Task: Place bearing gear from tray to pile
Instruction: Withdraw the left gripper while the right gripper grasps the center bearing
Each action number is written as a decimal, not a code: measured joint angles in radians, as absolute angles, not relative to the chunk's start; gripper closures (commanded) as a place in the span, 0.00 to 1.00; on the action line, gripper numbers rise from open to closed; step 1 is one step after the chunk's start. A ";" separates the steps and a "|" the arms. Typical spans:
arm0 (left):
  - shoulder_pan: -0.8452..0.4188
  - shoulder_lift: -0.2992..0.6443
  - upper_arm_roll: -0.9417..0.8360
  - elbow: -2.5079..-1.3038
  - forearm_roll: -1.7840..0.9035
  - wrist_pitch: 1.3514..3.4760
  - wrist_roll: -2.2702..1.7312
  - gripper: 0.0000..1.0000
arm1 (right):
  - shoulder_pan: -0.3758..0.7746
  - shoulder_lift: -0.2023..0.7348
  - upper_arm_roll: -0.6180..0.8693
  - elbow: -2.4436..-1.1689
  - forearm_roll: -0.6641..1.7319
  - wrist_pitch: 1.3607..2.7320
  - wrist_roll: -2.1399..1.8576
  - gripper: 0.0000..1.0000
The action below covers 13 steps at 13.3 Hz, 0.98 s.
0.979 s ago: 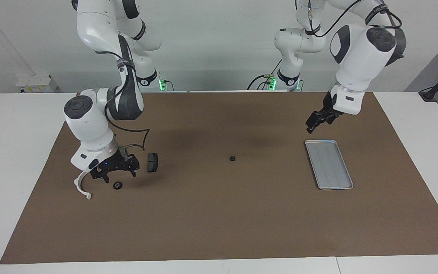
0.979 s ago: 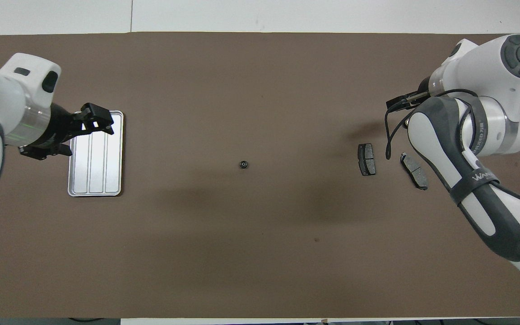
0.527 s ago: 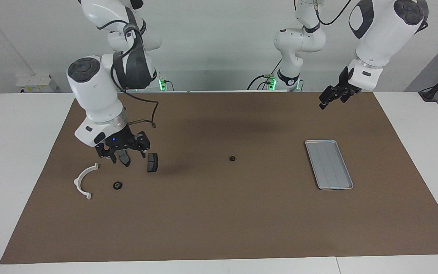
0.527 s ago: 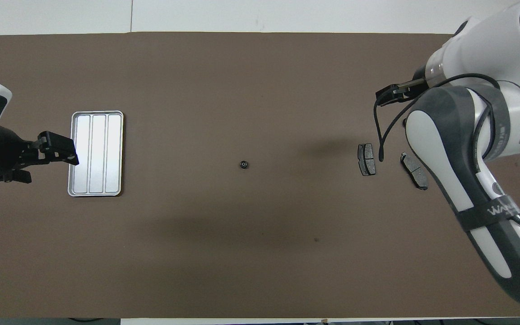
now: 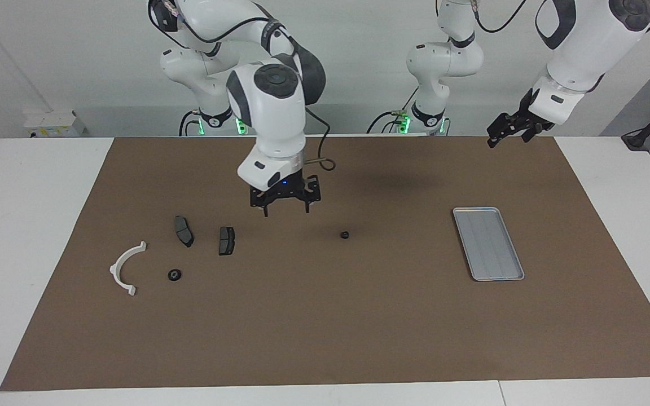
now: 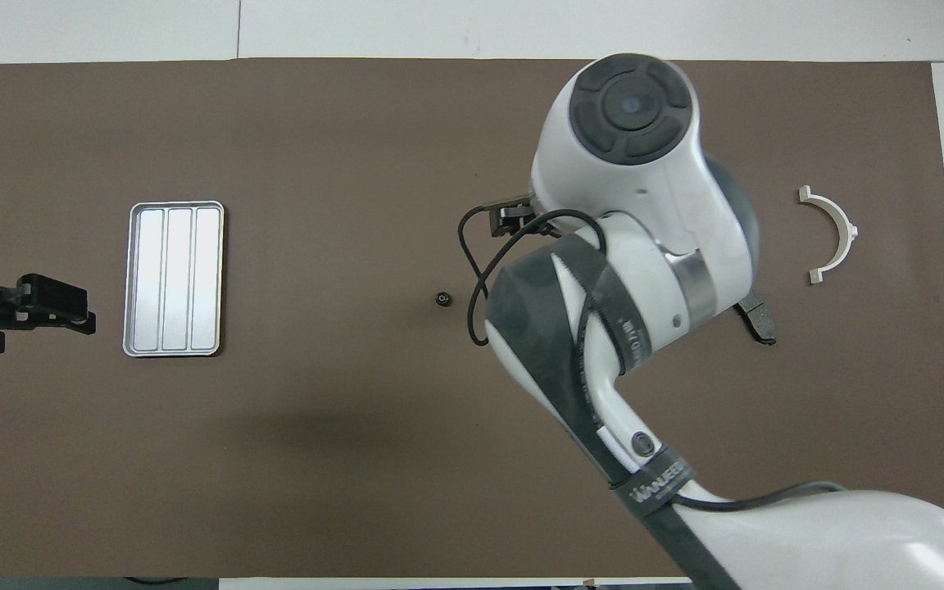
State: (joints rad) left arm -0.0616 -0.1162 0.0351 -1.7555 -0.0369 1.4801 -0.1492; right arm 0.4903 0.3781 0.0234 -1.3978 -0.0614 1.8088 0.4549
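The brown mat (image 5: pixel 325 316) spreads under everything, and the silver tray (image 5: pixel 488 243) sits bare at the left arm's end of it. Right gripper (image 5: pixel 285 210), jaws wide and carrying nothing, hangs over the mat's middle. Left gripper (image 5: pixel 506 131), spread too, is up over the tray's end of the mat. White half-ring bracket (image 5: pixel 124 269), two brake pads (image 5: pixel 184 230) and one bearing gear (image 5: pixel 174 274) cluster at the right arm's end; a second bearing gear (image 5: pixel 345 234) lies mid-mat.
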 measured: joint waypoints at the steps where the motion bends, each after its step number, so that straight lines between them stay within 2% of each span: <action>1: -0.051 -0.116 0.036 -1.749 -0.036 1.477 -0.128 0.00 | 0.533 0.388 0.024 -1.395 -0.061 1.814 0.510 0.00; 4: -0.039 -0.116 0.036 -1.734 -0.036 1.477 -0.104 0.00 | 0.612 0.421 0.024 -1.393 -0.061 1.880 0.598 0.00; 8: -0.036 -0.114 0.034 -1.723 -0.036 1.481 -0.101 0.00 | 0.632 0.462 0.024 -1.394 -0.059 1.911 0.601 0.00; 13: -0.032 -0.107 0.031 -1.720 -0.035 1.531 -0.099 0.00 | 0.649 0.519 0.025 -1.458 -0.050 2.028 0.601 0.01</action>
State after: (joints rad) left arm -0.0323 -0.1073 0.0314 -1.7200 -0.0353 1.5308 -0.0993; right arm 0.6490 0.5189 0.0253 -1.4580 -0.0500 2.0282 0.6009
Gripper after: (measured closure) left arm 0.000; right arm 0.000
